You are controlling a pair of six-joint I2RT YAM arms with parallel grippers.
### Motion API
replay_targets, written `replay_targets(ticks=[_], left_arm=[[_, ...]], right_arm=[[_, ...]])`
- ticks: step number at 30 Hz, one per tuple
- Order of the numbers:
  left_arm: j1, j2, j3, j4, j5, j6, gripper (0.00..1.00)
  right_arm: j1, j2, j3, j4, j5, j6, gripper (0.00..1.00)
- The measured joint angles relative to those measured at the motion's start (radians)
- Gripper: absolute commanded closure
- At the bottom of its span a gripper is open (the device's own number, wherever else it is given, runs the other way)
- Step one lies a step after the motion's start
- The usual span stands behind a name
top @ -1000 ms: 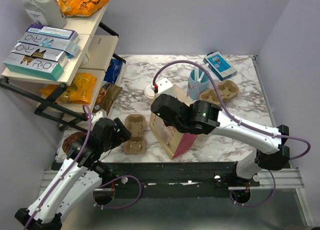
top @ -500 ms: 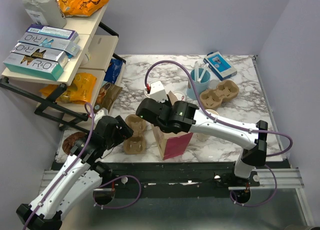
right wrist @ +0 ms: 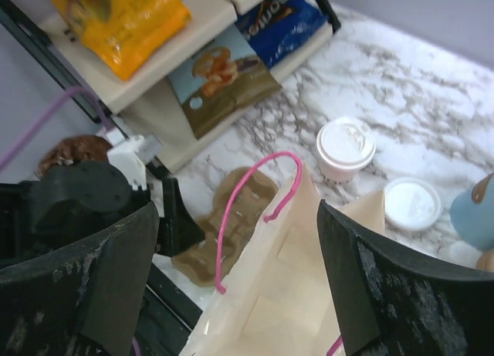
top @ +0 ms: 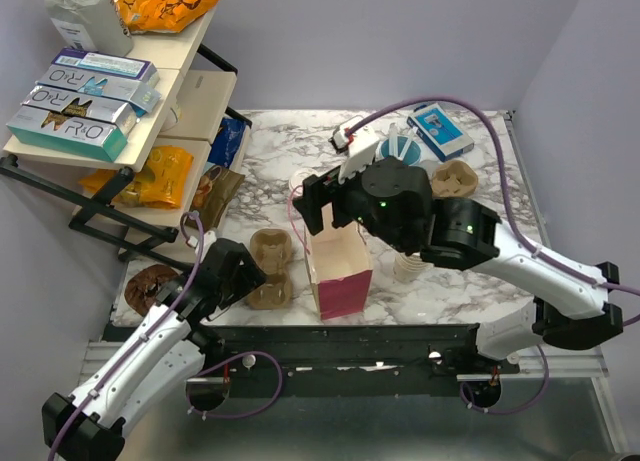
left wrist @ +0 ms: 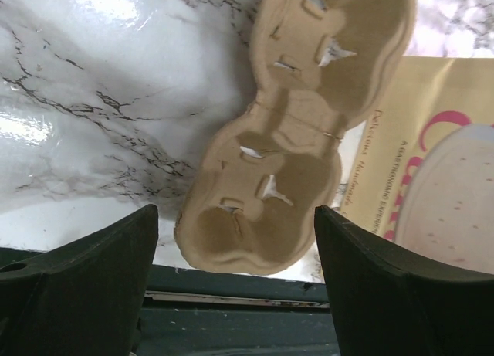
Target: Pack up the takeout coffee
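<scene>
"R·O" on shelf boxes (top: 72,131); "Doritos" on bag (right wrist: 279,16)

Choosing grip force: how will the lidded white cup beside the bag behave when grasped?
The takeout coffee looks like thin paper, so a hard squeeze probably dents it. Its plastic lid seems seated, but tilting might leak. Standing upright and narrow, it could tip if pushed high.

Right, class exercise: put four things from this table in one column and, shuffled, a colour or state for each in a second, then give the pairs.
1 takeout coffee
2 paper bag
3 cup carrier
4 loose lid

a pink handles
b brown, empty
c upright, lid on
d flat on the marble

Pairs: 1-c, 2-a, 3-b, 4-d
</scene>
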Motion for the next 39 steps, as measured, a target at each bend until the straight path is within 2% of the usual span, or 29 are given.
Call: replay_targets(ticks=[4, 6, 9, 13, 15, 21, 23, 25, 26, 28, 29, 34, 35, 39], left_arm=[[0.0, 0.012, -0.023, 0.022, 0.001, -0.005, 0.28], [0.0, 0.013, -0.045, 0.041, 0.006, -0.005, 0.3], [0.0, 0.025, -0.076, 0.064, 0.018, -0.007, 0.38], [0.0, 0.072, -0.087, 0.095, 0.019, -0.005, 0.56], [0.0, 0.098, -0.087, 0.117, 0.019, 0.0, 0.62], [0.0, 0.143, -0.088, 0.176, 0.024, 0.026, 0.87], [0.0, 0.14, -0.088, 0.189, 0.026, 0.033, 0.99], [0.0, 0.131, -0.088, 0.195, 0.028, 0.043, 1.0], [0.0, 0.121, -0.088, 0.196, 0.03, 0.046, 1.0], [0.0, 0.1, -0.087, 0.193, 0.034, 0.058, 1.0], [0.0, 0.089, -0.087, 0.192, 0.036, 0.062, 1.0], [0.0, -0.002, -0.032, 0.138, 0.048, 0.078, 1.0], [0.0, -0.024, -0.003, 0.118, 0.05, 0.08, 1.0], [0.0, -0.099, 0.129, 0.085, 0.065, 0.088, 1.0]], right_arm=[[0.0, -0.072, -0.035, 0.037, 0.025, -0.043, 0.08], [0.0, -0.123, -0.094, 0.047, 0.055, -0.052, 0.08], [0.0, -0.216, -0.203, 0.057, 0.092, -0.055, 0.08], [0.0, -0.328, -0.328, 0.074, 0.107, -0.063, 0.09], [0.0, -0.357, -0.366, 0.074, 0.091, -0.073, 0.1], [0.0, -0.323, -0.415, 0.072, 0.055, -0.082, 0.18], [0.0, -0.295, -0.417, 0.07, 0.055, -0.079, 0.26], [0.0, -0.267, -0.417, 0.062, 0.066, -0.069, 0.39], [0.0, -0.255, -0.417, 0.054, 0.075, -0.055, 0.5], [0.0, -0.232, -0.415, 0.021, 0.116, -0.015, 0.62], [0.0, -0.224, -0.415, 0.003, 0.138, 0.011, 0.72], [0.0, -0.228, -0.415, -0.053, 0.23, 0.115, 0.89], [0.0, -0.235, -0.416, -0.055, 0.24, 0.125, 0.97], [0.0, -0.28, -0.433, -0.052, 0.253, 0.156, 0.99]])
